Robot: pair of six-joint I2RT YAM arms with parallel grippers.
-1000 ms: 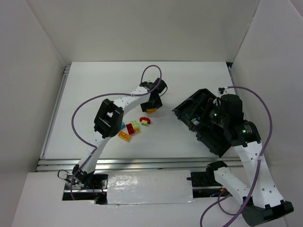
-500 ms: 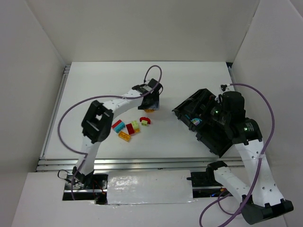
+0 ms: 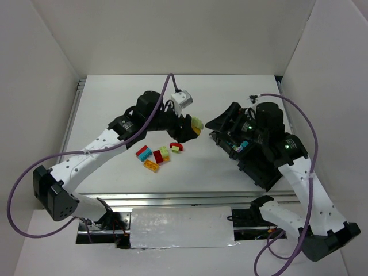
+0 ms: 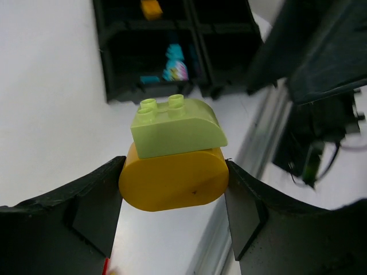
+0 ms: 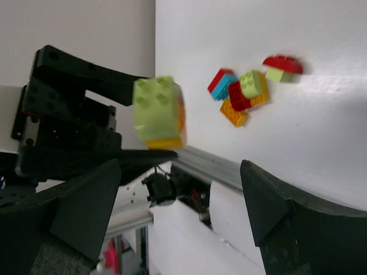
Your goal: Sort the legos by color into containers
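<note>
My left gripper (image 3: 192, 129) (image 4: 174, 181) is shut on a yellow-orange rounded brick (image 4: 172, 179) with a lime green brick (image 4: 176, 127) stuck on top, and holds it above the table. The black tray (image 3: 257, 171) (image 4: 117, 69) lies to its right, with a cyan brick (image 4: 173, 62) and an orange brick (image 4: 151, 8) in its compartments. My right gripper (image 3: 223, 121) (image 5: 180, 172) is open and empty above the tray's left edge, facing the held stack (image 5: 159, 112). Loose red, orange, green and cyan bricks (image 3: 157, 156) (image 5: 241, 95) lie together on the table.
A red rounded brick on a green one (image 3: 176, 146) (image 5: 280, 65) lies just right of the pile. White walls enclose the table on three sides. A metal rail (image 3: 172, 199) runs along the near edge.
My left arm has swung round and lifted the yellow and green stack off the table, carrying it a little right towards the tray. My right gripper has turned left towards it.
</note>
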